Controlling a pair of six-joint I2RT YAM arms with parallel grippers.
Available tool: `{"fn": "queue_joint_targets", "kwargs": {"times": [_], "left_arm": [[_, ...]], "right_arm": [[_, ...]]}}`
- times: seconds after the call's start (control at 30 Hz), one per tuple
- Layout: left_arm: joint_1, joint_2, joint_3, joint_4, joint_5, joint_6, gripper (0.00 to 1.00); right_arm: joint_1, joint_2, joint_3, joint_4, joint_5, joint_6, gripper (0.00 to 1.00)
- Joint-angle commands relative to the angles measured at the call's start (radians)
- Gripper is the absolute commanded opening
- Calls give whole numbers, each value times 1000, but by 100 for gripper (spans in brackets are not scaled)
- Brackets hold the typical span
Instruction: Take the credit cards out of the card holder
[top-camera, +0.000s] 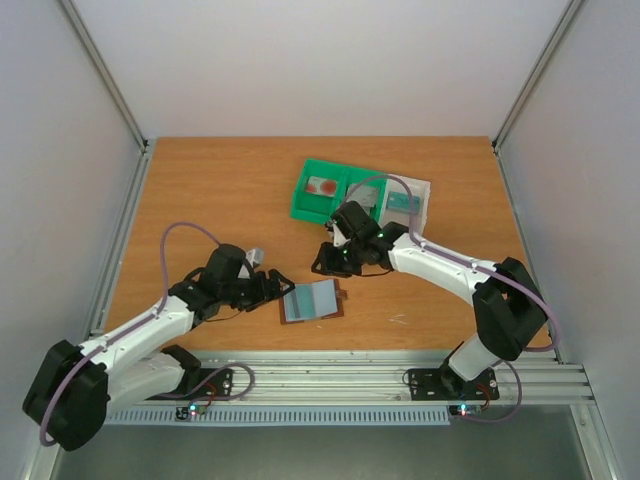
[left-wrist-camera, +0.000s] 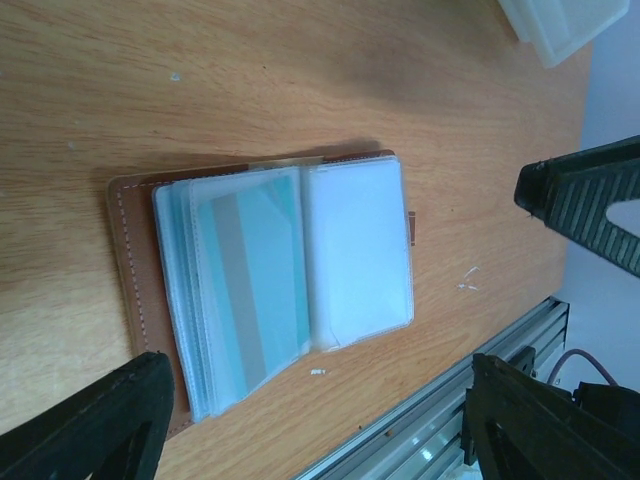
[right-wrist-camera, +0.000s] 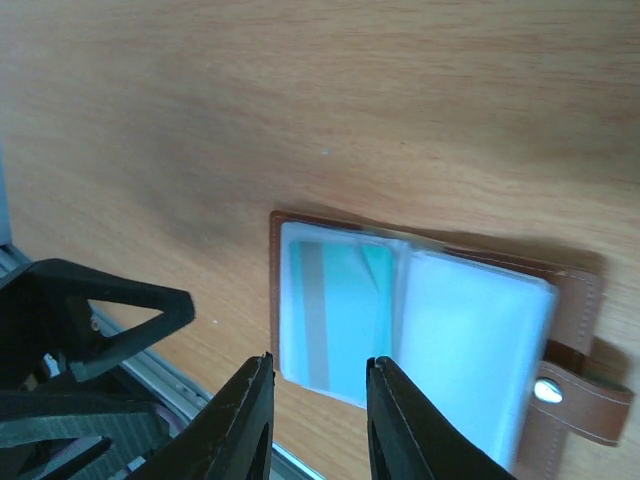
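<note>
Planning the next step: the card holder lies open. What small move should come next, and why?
Probably lower the right gripper toward the teal card: it sits sleeved in the open card holder, and that gripper hovers just above, holding nothing.

The card holder (top-camera: 312, 300) is a brown leather-like bifold. It lies open and flat on the table (top-camera: 200, 180), inner side up, near the front edge. Clear, pale blue-grey sleeves (left-wrist-camera: 355, 250) fan out from the spine. One side shows a teal card (left-wrist-camera: 250, 290) with a grey stripe, seated in its sleeve. The facing sleeve looks blank. A strap tab (right-wrist-camera: 570, 390) with a metal snap projects from one edge.
</note>
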Motion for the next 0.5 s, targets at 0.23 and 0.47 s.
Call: {"fn": "queue_joint_targets", "kwargs": {"times": [0.23, 0.47], "left_arm": [[3, 49, -23, 127, 47, -44, 80], [3, 85, -40, 171, 67, -59, 79]], "right_arm": [[78, 84, -57, 134, -29, 29, 26], [94, 159, -98, 222, -54, 69, 22]]}}
